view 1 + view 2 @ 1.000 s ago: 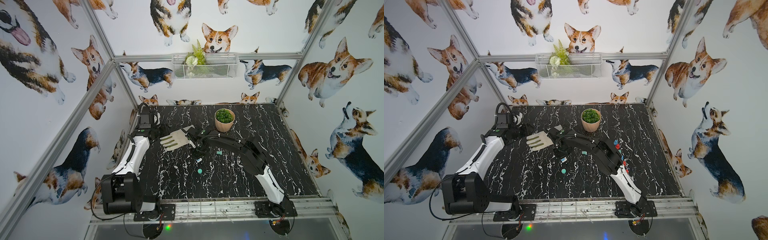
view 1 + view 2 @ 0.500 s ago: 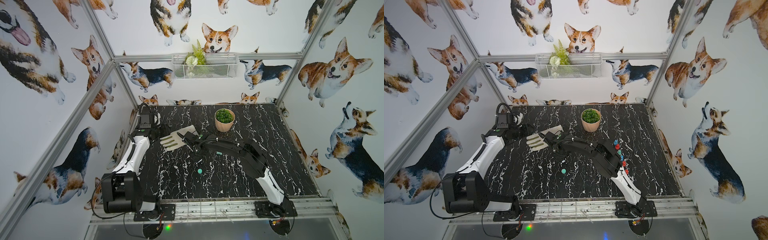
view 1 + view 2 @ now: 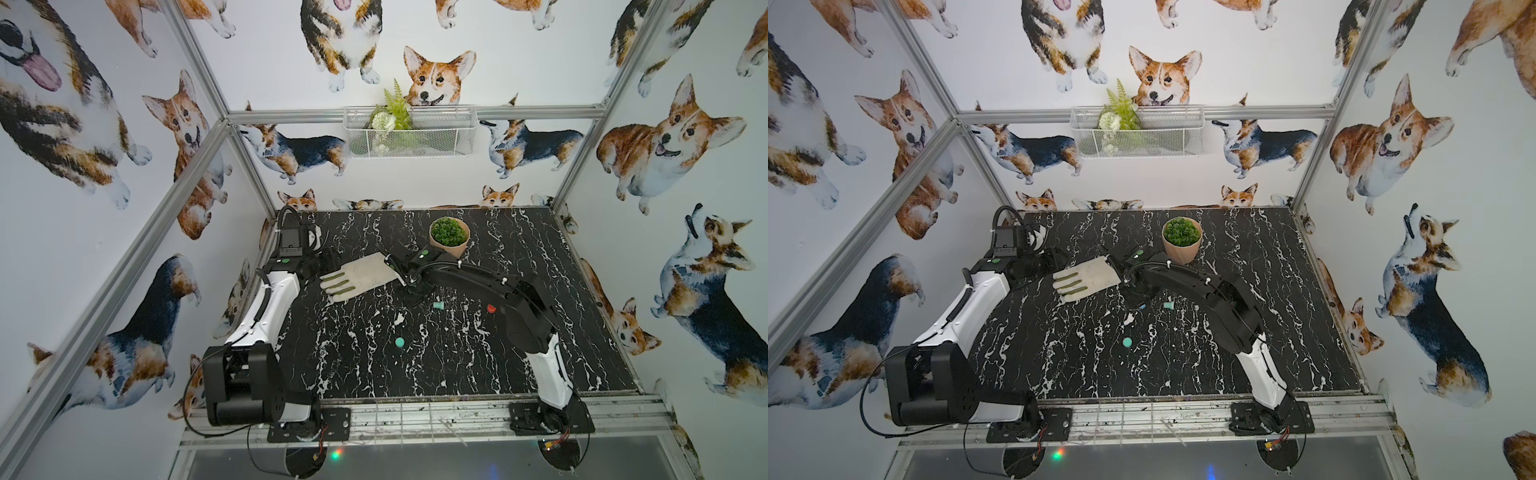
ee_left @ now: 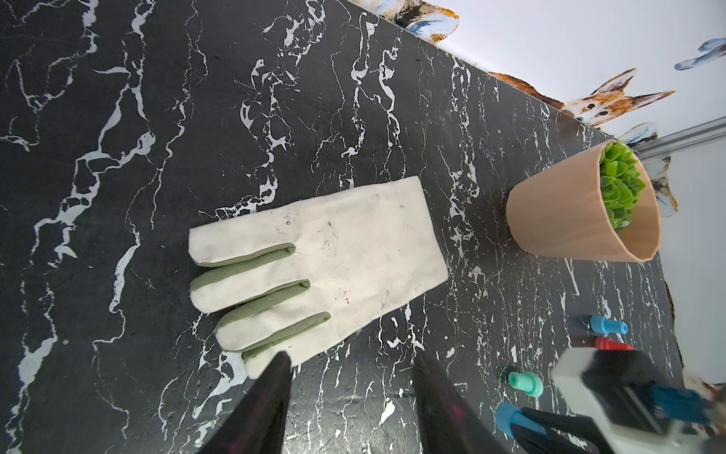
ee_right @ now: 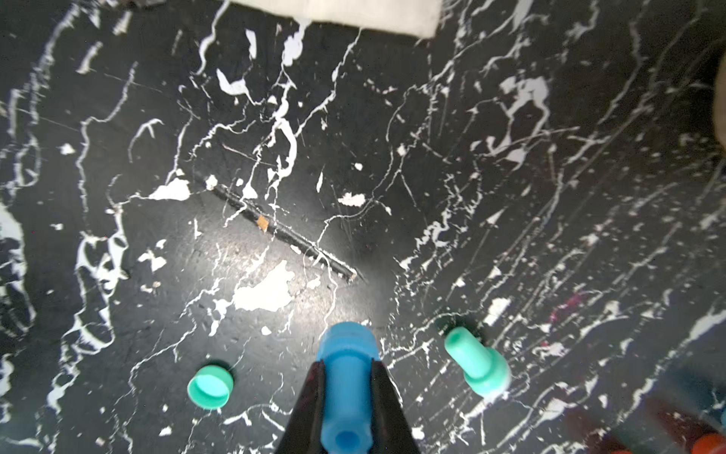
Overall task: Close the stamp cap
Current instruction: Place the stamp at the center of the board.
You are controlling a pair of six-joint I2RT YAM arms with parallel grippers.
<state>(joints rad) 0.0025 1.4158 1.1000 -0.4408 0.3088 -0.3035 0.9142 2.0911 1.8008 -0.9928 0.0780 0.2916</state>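
Between glove (image 4: 334, 251) and near edge, your tabletop (image 3: 457, 353) lies mostly open. Your right tool (image 5: 348, 363) pinches a blue stamp (image 5: 347, 346); your left tool (image 4: 353, 355) stands spread. One teal cap (image 5: 210, 387) lies apart from the teal stamp (image 5: 477, 363).

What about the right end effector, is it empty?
No, in the right wrist view the right end effector is shut on a blue stamp.

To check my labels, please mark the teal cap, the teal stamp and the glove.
teal cap (image 5: 210, 387), right wrist view, its round face.
teal stamp (image 5: 477, 365), right wrist view, middle of body.
glove (image 4: 345, 251), left wrist view, its palm.
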